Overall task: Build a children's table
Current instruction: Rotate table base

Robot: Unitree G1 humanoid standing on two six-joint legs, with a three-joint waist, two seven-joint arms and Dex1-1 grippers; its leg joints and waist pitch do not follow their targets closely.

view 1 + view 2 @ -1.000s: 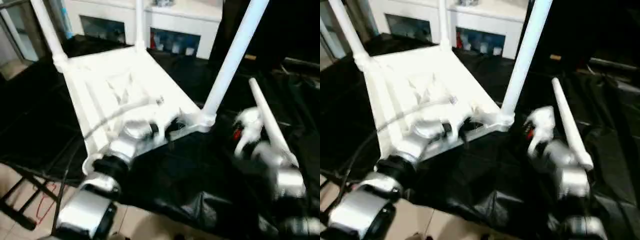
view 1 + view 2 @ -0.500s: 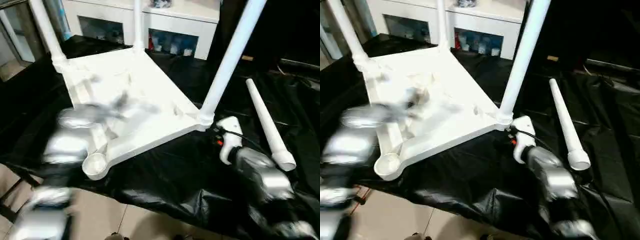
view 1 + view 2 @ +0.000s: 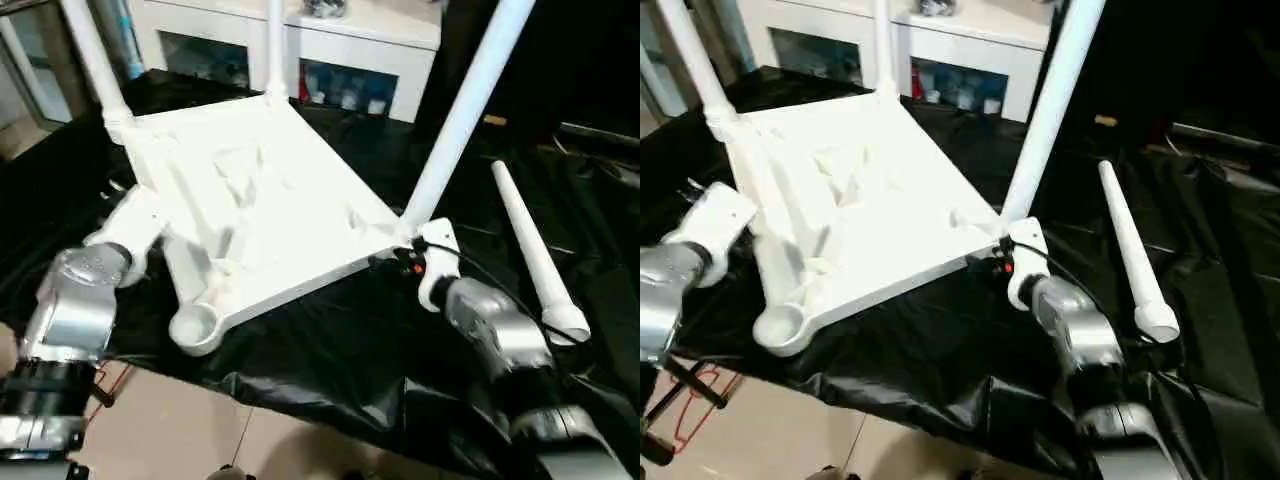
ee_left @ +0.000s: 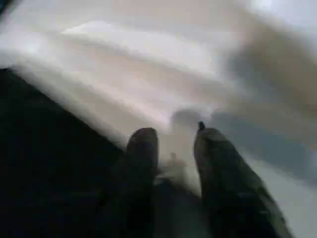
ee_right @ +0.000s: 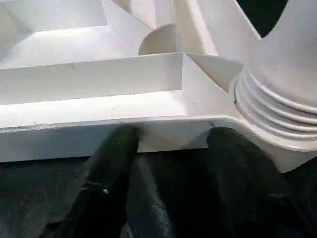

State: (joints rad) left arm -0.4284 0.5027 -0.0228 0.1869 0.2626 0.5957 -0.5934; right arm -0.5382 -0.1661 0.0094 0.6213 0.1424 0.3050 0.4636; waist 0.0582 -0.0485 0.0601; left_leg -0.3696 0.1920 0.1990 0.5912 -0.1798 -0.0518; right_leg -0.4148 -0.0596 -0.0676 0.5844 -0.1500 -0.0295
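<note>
Empty socket: nearest to me, at the front corner of the upturned table top; 1 round cup facing up with nothing in it. I judge it is kept toward me so the last leg can go in from above.
Left claw: my fingers stand a little apart with nothing between them, right against the left edge of the top, probably to brace it.
Right claw: my 2 black fingers are spread, their tips at the rim of the top just beside the threaded base of the near right leg; they pinch nothing. I judge I am here to steady that corner.
Table top: it lies upside down on the black cloth, ribs up, so the sockets are open to receive legs.
Loose leg: 1 leg lies flat on the cloth to my right, wide end toward me, near my right arm but apart from the top. It seems placed within reach for the next pick.
Fitted legs: 3 stand upright in their corners, the near right one, the far left one and the far middle one.
Count: 4 legs in all, 3 in, 1 out; 4 sockets, 1 empty; 2 claws, both free.
Cabinet: 1 white cabinet with glass fronts stands farthest back, behind the cloth.
</note>
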